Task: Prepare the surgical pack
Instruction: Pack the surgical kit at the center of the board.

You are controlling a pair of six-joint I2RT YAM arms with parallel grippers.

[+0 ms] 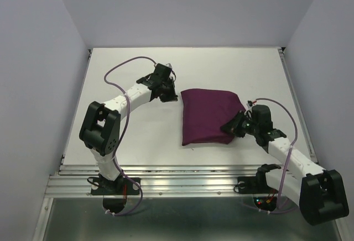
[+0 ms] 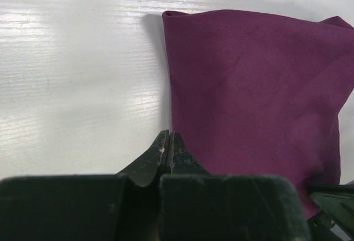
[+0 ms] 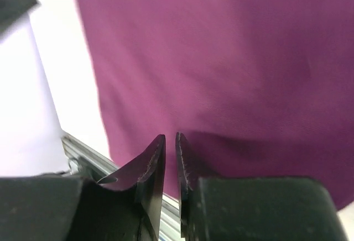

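Note:
The surgical pack shows as a dark purple cloth (image 1: pixel 207 116), folded into a roughly square bundle in the middle of the white table. My left gripper (image 1: pixel 170 95) is shut and empty, just off the bundle's far-left corner. In the left wrist view its tips (image 2: pixel 167 136) line up with the left edge of the cloth (image 2: pixel 254 86). My right gripper (image 1: pixel 227 126) is over the bundle's near-right corner. Its jaws (image 3: pixel 170 137) stand a narrow slit apart, with nothing between them and the cloth (image 3: pixel 221 58) lying beyond.
An aluminium rail (image 1: pixel 182 177) runs along the table's near edge and also shows in the right wrist view (image 3: pixel 83 152). Bare white tabletop (image 1: pixel 138 141) surrounds the bundle. Grey walls close in on the left, right and far sides.

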